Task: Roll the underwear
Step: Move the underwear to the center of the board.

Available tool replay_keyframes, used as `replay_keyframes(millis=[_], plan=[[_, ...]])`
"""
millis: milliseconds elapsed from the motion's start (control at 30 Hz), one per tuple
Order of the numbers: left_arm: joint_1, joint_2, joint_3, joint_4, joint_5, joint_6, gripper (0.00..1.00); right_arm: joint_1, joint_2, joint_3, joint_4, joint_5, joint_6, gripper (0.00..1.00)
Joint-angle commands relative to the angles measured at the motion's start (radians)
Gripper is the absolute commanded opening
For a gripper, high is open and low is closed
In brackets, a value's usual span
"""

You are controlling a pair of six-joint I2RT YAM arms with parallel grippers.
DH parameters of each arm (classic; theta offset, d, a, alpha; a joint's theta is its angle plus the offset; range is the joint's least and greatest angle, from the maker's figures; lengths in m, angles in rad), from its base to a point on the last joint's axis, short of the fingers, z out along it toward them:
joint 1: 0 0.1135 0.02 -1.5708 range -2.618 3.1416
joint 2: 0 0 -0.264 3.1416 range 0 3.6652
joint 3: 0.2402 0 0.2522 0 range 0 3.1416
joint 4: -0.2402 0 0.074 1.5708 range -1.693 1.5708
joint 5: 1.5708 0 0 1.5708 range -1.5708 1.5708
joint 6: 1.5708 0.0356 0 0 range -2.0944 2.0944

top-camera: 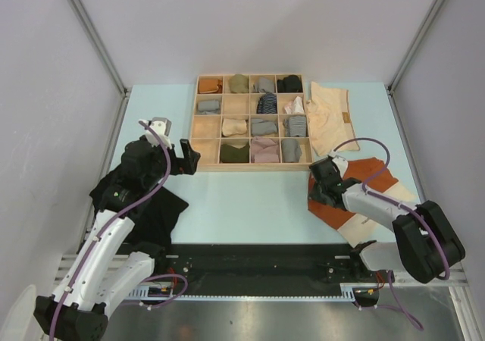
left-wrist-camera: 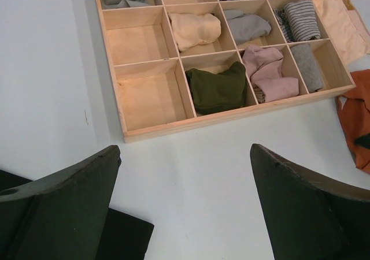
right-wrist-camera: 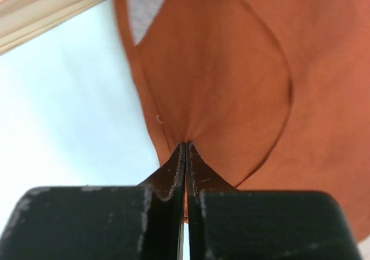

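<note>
No text, brand, number or sign can be read in any view. A small tan label (top-camera: 342, 118) is seen on the pale cream underwear (top-camera: 326, 110), but nothing printed on it can be made out.

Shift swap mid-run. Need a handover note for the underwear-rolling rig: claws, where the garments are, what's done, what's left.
Right claw: shut, pinching a fold at the edge of the orange underwear, which lies spread on the table's right side.
Left claw: open, empty, above the table by the near left corner of the wooden tray.
Black underwear: flat on the table, partly under the left arm.
Cream underwear: flat, just right of the tray.
Done: orange one gripped; nothing rolled yet.
Left: roll all three.
</note>
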Motion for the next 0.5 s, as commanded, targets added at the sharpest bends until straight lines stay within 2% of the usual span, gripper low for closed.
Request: replay_keyframes(millis=[0, 267, 467], plan=[[-0.007, 0.001, 0.001, 0.004, -0.008, 0.017, 1.00, 0.070, 0.082, -0.017, 0.021, -0.118, 0.050, 0.00], [-0.007, 0.007, 0.001, 0.010, -0.001, -0.020, 1.00, 0.221, 0.214, 0.037, 0.112, -0.154, 0.121, 0.00], [-0.037, 0.030, -0.010, 0.007, -0.012, -0.078, 1.00, 0.286, 0.334, 0.097, 0.191, -0.184, 0.136, 0.00]])
